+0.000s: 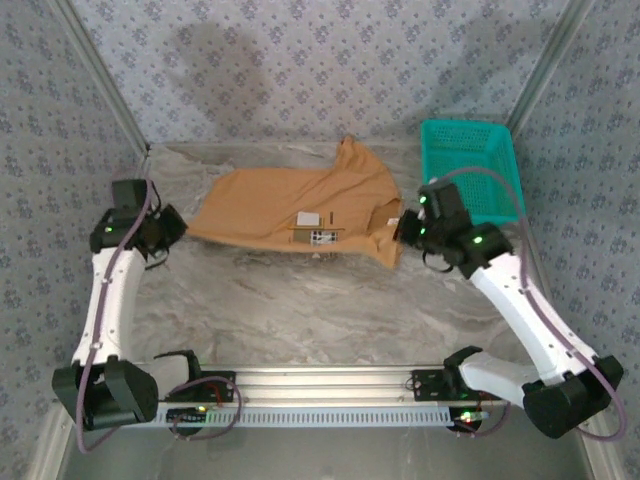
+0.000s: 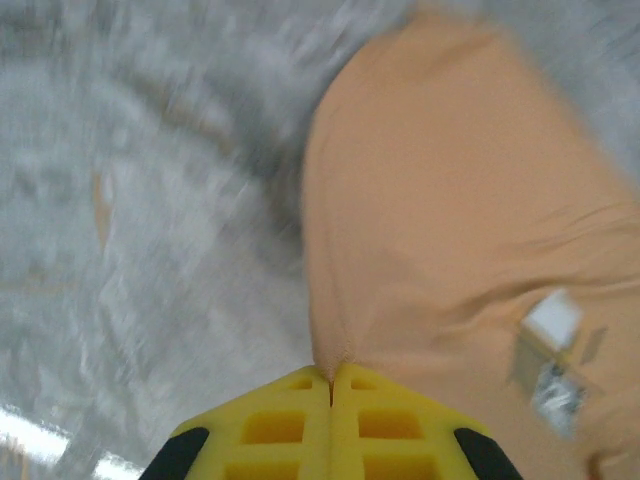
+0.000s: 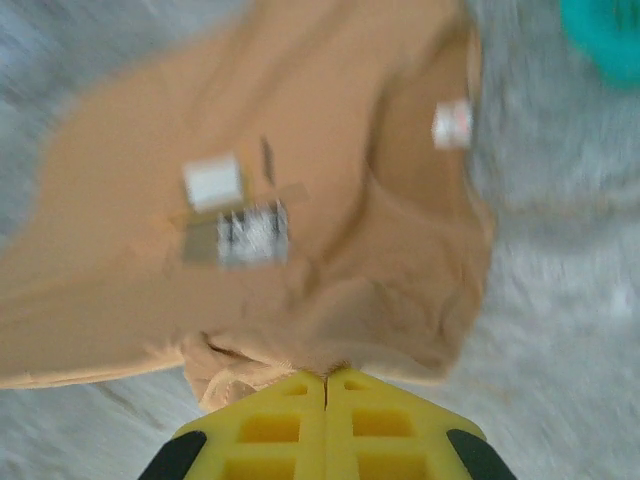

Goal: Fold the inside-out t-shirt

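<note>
— How do the jaws stand?

— Both pairs are pressed together. The left gripper has its yellow fingers closed with a pinch of cloth caught at the tips, which is the left edge of the t-shirt. The right gripper is closed the same way on a bunched fold at the shirt's right side.

— And the shirt itself?

— It is held up over the far half of the marbled table, spread between the two grippers. It is orange-tan and mostly flat, with one part running up to a point toward the back wall. A white label sits near its near edge, about the middle, with a printed tag just beside it. From the right wrist, a second small white tag shows farther along the cloth.

— Anything close by?

— A teal mesh basket stands at the far right, just behind the right arm's wrist. It is near the shirt's right edge and, as far as I can tell, not touching it. A cable from that arm loops over the basket's front rim. An aluminium rail runs along the near edge between the arm bases. Both wrist views are blurred, so the print on the tag can't be read
</note>
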